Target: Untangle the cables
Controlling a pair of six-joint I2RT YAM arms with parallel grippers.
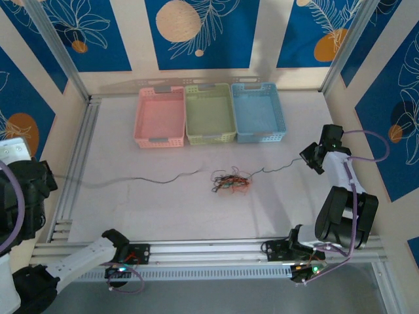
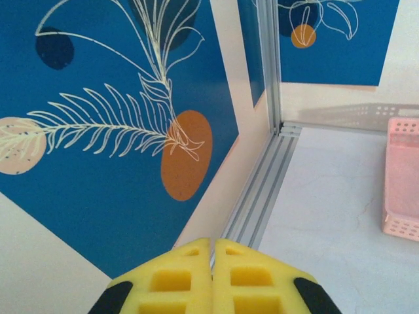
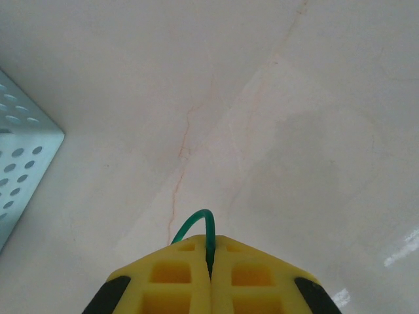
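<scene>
Early stage, most of the untangling is left to do. Far left, the left gripper (image 2: 213, 245) is clenched, yellow pads pressed flat together and aimed at the blue wall panel. No wire shows between them in its wrist view. From overhead, one long black cable (image 1: 127, 180) runs across the table (image 1: 131, 216) right up to that gripper, so it looks pinched there. That strand is drawn out nearly straight, and its far end stops near the knot; whether it joins it I cannot tell. Middle of the table sits the tangle (image 1: 229, 182), a small clump of black and red-orange wires, well short of sorted. From its right side a second thin strand leads to the right gripper (image 3: 211, 243), which is clamped on a green cable (image 3: 198, 212) looping out just above the pads. Count: two strands pulled out, one clump left, strands inside too fine to count. Three baskets stand at the back with nothing in them: pink basket (image 1: 160, 116), green basket (image 1: 209, 112), blue basket (image 1: 258, 111). Nothing sorted yet.
</scene>
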